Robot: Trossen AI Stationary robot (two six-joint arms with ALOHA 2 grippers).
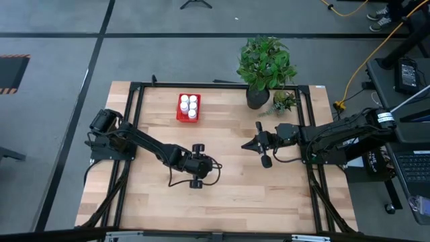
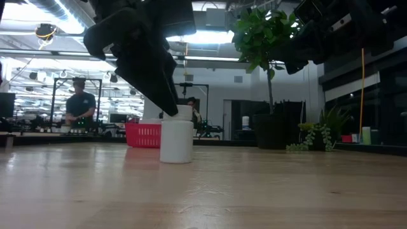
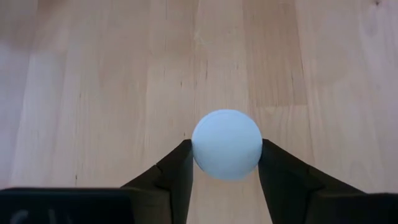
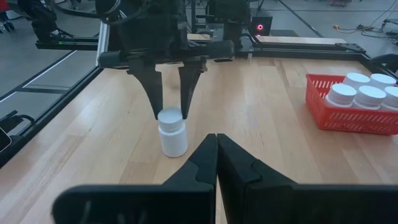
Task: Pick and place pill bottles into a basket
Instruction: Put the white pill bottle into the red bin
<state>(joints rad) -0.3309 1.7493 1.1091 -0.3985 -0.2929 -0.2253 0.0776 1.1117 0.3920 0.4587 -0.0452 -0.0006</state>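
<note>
One white pill bottle [image 4: 172, 134] stands upright on its base on the wooden table [image 1: 228, 195], near the middle; it also shows in the low view [image 2: 176, 138]. My left gripper [image 1: 199, 165] points down over it, its two fingers closed on the white cap [image 3: 227, 144]. The red basket [image 1: 180, 111] sits at the table's far side and holds several white pill bottles [image 4: 357, 87]. My right gripper [image 1: 247, 144] hangs over the table to the right of the bottle, shut and empty [image 4: 216, 138]. My left gripper pinches the bottle's cap [image 4: 170, 116] between its two fingers [image 3: 180, 168], one on each side. The fingers come from above, pointing down. The bottle stands upright with its base on the table.
A dark pot with a leafy plant [image 1: 257, 94] and a smaller plant [image 1: 283, 102] stand at the far right of the table. A black frame [image 1: 134, 87] runs round the table. A person [image 2: 79, 105] stands in the room behind.
</note>
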